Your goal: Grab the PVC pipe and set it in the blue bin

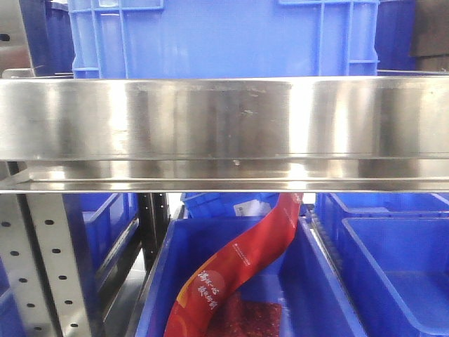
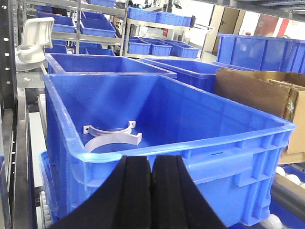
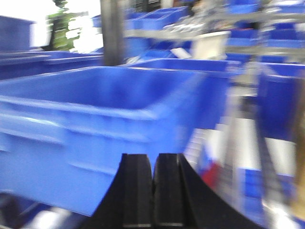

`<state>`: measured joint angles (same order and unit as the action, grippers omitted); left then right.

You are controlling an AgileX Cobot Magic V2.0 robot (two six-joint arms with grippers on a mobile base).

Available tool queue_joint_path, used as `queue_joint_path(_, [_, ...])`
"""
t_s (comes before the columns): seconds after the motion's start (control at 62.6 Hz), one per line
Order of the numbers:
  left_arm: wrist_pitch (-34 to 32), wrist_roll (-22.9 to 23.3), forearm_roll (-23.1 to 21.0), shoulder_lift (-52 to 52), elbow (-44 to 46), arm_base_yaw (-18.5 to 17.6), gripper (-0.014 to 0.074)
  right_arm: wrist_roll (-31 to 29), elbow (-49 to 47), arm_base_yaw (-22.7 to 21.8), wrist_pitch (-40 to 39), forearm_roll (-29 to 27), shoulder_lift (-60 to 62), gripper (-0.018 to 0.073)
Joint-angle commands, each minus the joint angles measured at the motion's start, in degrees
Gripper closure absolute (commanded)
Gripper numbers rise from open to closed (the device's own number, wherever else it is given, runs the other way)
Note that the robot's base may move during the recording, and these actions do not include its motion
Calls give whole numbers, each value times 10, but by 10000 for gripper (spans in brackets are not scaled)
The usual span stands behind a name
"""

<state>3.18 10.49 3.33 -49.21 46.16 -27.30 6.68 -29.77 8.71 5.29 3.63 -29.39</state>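
Observation:
A large blue bin fills the left wrist view, and my left gripper is shut just in front of its near rim with nothing between the pads. On the bin floor lie two white half-ring plastic pieces. What looks like a white plastic chair stands at the far left. The right wrist view is blurred; there my right gripper is shut and empty before the same blue bin. Neither gripper shows in the front view.
A steel shelf beam crosses the front view, with a blue bin on top. Below it, another bin holds a red bag. A cardboard box stands right of the large bin. More blue bins line the racks behind.

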Motion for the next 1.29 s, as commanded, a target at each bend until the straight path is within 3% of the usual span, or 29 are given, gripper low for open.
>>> queue_joint_path(0.0, [-12,3,-1,4,-1,-4,707,-3,65,-51,-53,6,54,728])
queue_joint_path(0.16, [-12,3,-1,4,-1,-4,707,-3,198,-124,-143,5,137,728])
queue_joint_path(0.304, [-12,3,-1,4,-1,-4,707,-3,298,-131,-182,-10,194,728])
queue_joint_path(0.336, [-12,3,-1,4,-1,-4,707,-3,298,-131,-183,-11,204,728])
queue_joint_path(0.416, [-12,3,-1,4,-1,-4,707,-3,298,-131,-90,-12,232,728])
queue_joint_path(0.671, [-12,3,-1,4,-1,-4,707,-3,298,-131,-82,-12,294,728])
queue_joint_path(0.831, [-13,3,-1,4,-1,-4,707,-3,298,-131,-48,-57,294,728])
queue_joint_path(0.991, [-14,3,-1,4,-1,-4,707,-3,298,-131,-49,-59,294,728])
queue_joint_path(1.279, [-14,3,-1,4,-1,-4,707,-4,298,-131,-53,8,294,728])
